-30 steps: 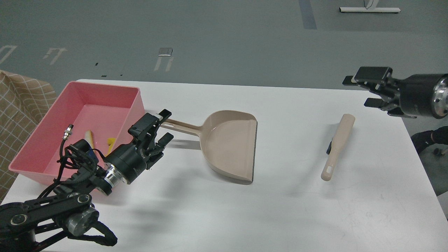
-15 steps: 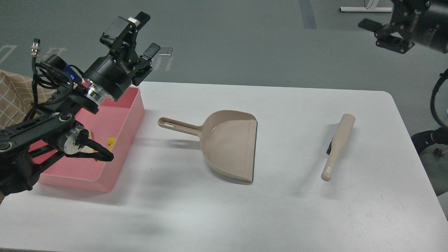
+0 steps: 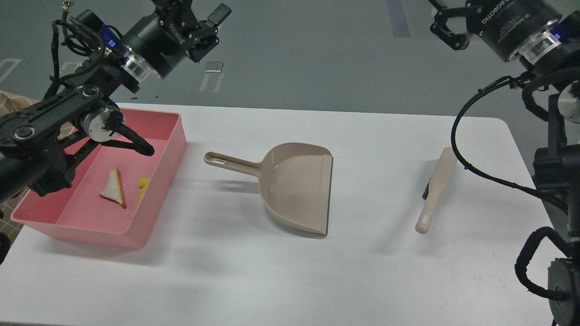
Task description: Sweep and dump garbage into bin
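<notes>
Your garbage, the bread slice (image 3: 113, 189) and yellow sponge (image 3: 142, 186), sits in the pink bin (image 3: 136, 235) on the tabletop (image 3: 290, 271). Left hand (image 3: 201, 13) hangs empty, fingers apart; right hand (image 3: 446, 27) does too.

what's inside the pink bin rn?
In the pink bin: a white triangular slice with a tan crust, and a yellow scrap beside it. The left arm crosses over the bin's far-left part, so the floor there is hidden.
</notes>
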Action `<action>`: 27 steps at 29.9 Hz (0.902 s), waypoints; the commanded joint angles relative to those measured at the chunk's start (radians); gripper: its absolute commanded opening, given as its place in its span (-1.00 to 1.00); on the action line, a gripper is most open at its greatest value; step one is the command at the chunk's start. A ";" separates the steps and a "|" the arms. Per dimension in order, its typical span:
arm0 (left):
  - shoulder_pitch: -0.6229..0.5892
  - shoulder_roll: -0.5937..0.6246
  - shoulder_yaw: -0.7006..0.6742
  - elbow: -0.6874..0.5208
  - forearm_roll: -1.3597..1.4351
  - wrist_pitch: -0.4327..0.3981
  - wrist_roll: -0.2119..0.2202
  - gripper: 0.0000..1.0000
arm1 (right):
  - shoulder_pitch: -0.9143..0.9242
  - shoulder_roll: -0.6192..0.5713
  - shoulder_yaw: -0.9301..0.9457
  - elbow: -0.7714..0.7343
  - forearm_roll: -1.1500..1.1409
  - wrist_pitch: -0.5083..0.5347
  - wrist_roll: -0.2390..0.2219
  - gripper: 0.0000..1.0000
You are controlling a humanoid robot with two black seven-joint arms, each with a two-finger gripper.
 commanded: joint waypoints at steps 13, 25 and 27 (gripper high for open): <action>-0.038 -0.322 -0.119 0.385 -0.021 -0.176 0.000 0.95 | 0.079 0.068 -0.012 -0.393 -0.001 0.000 0.150 0.96; -0.023 -0.345 -0.097 0.391 -0.020 -0.177 0.000 0.95 | 0.067 0.068 -0.089 -0.510 0.006 0.000 0.131 0.96; -0.009 -0.346 -0.097 0.391 -0.018 -0.177 0.000 0.95 | 0.067 0.068 -0.104 -0.507 0.026 0.000 0.130 0.96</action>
